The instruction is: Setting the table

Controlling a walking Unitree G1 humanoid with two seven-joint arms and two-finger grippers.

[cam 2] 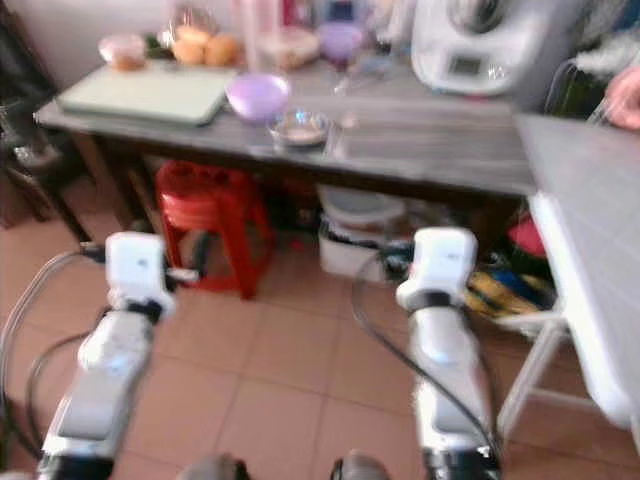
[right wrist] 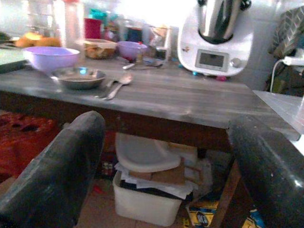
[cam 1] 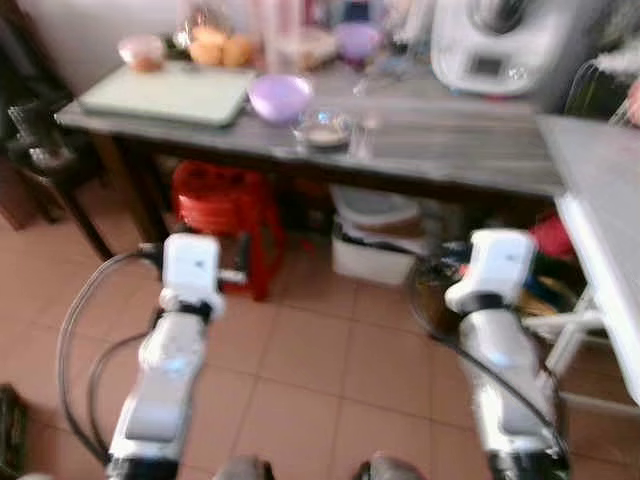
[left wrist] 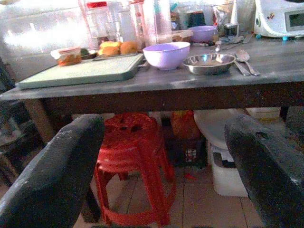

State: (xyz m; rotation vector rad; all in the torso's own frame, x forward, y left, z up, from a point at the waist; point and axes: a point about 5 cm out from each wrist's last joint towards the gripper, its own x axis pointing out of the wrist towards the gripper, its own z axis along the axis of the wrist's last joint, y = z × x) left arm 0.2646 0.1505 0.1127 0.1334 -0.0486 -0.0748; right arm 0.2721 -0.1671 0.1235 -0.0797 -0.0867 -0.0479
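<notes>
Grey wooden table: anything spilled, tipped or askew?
Nothing stands out. On the grey wooden table, the lilac plastic bowl and the shallow steel bowl sit upright, metal spoons lie flat beside the steel one, and the pale green cutting board lies flat. No spill visible. Both grippers, left and right, are open and empty.

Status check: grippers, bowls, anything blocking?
Both grippers open, empty, short of table. Purple bowl, steel bowl, spoons untouched. Red stool under table.

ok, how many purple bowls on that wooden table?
2. A large purple bowl sits near the front edge, between the green cutting board and the metal bowl. A smaller purple bowl stands at the back among the jars, which may hide others.
</notes>
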